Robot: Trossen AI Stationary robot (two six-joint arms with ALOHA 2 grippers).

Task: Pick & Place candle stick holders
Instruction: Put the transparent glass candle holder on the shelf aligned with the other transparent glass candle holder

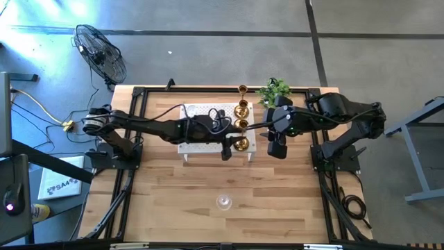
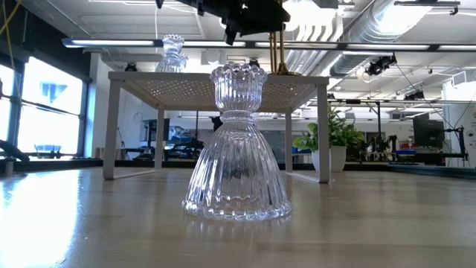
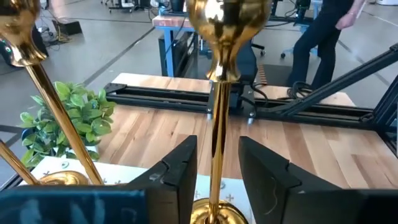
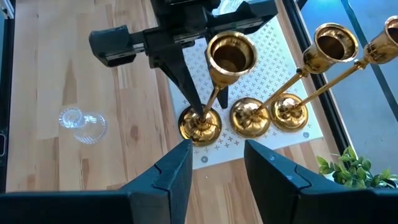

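A tall gold candle stick holder (image 4: 200,124) stands upright by its round base on the white perforated platform (image 1: 201,128), at its near right corner. My left gripper (image 3: 217,177) is open and reaches level across the platform. One finger stands on each side of the holder's thin stem (image 3: 217,143), with a gap to each. Two more gold holders (image 4: 249,118) (image 4: 289,112) stand beside it. A clear glass holder (image 1: 223,202) sits on the table, another (image 2: 172,53) on the platform. My right gripper (image 4: 214,171) hangs open above the platform's right end.
A small green plant (image 1: 274,90) stands at the far right of the table, just beyond the platform. Black frame rails (image 1: 135,139) run along both table sides. Bare wood (image 1: 173,201) lies between the platform and the near edge, around the glass holder. A person (image 3: 323,37) stands beyond the table.
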